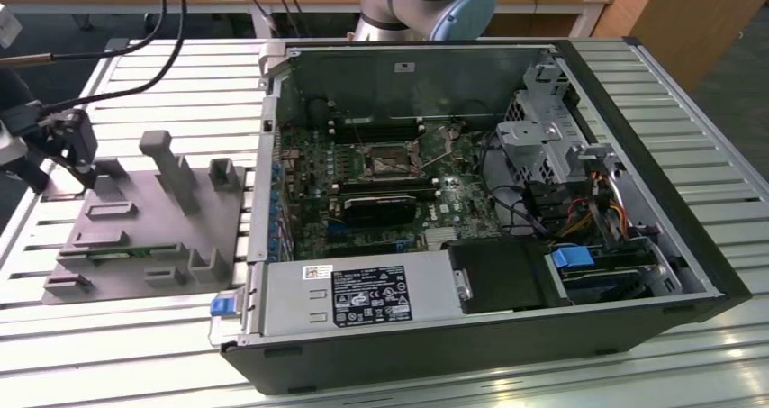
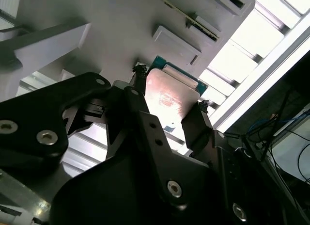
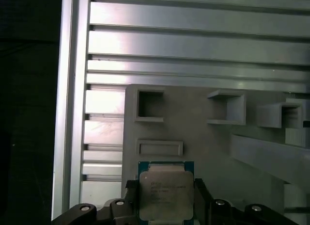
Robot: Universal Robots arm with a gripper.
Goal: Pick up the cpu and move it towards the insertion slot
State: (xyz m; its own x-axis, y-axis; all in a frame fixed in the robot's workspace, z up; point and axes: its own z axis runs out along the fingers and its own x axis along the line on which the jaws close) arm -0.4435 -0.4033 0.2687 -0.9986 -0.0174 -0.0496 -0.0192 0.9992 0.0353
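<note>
Count: 1 cpu [image 3: 166, 191], 1 insertion slot [image 1: 391, 160], 1 pincer [image 1: 72, 169] with 2 fingers [image 3: 201, 203], 1 grey fixture plate [image 1: 121, 246], 1 open computer case [image 1: 505, 345].

Pincer is clenched on the cpu. In both wrist views a finger sits against each of two opposite edges, silver lid facing the cameras with a thin green rim showing. The chip is clear of the plate, not resting on it.

The cpu is well apart from the case, over the plate's corner farthest from it. The plate lies on the slatted aluminium bench [image 1: 157, 75], just beside the case on the exterior view's left.

First wrist view shows 3 box pockets and 1 shallow rectangular frame on the plate near the chip.

The case lies on its side, open face up, with the slot exposed mid-board inside it. The case side wall stands between plate and slot. Cable bundles and drive bays sit inside on the exterior view's right of the slot.

Print: faint text on the cpu lid and a white label [image 1: 370, 298] on the case's power supply.
</note>
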